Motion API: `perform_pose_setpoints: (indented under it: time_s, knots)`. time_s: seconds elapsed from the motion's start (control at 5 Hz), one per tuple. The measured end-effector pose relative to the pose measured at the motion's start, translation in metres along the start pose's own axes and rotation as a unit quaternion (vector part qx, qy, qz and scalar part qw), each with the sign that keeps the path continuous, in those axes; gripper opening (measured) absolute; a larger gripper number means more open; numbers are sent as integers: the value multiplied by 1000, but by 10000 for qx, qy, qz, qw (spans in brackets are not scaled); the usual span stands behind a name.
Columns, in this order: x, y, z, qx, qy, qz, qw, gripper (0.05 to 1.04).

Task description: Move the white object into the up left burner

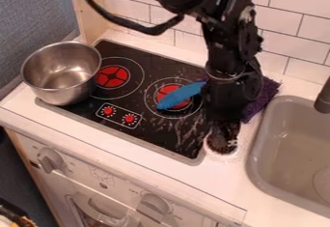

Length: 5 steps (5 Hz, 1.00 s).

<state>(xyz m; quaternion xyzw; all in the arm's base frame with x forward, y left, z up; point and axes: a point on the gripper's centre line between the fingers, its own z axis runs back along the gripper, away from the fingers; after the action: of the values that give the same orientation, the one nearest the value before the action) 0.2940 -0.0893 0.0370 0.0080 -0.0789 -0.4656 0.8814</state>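
Left to right, we see the steel pot (59, 94) beside the red centre of the up left burner (113, 77), the blue object (180, 94) over the right burner (169, 89), and the white object (207, 146) by the stove's right edge, under the gripper (224, 136); whether this is open, closed or gripping we cannot tell. We judge the white object light, stiff, somewhat slippery, best held at its rim. We count one pot, two burners, one blue object, one white object, one purple cloth (263, 98), one sink (256, 165).
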Motion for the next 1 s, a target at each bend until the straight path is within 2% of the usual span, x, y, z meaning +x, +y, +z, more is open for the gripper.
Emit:
perform_pose_setpoints:
  time_s: [0.2, 0.4, 0.8, 1.0]
  knots:
    - [-1, -2, -7, -4, 145, 8, 9999, 359]
    - [1, 0, -6, 29, 152, 20, 9999, 224]
    - [0, 1, -6, 27, 207, 48, 9998, 222]
    - [0, 11, 5, 148, 213, 145, 9996, 222]
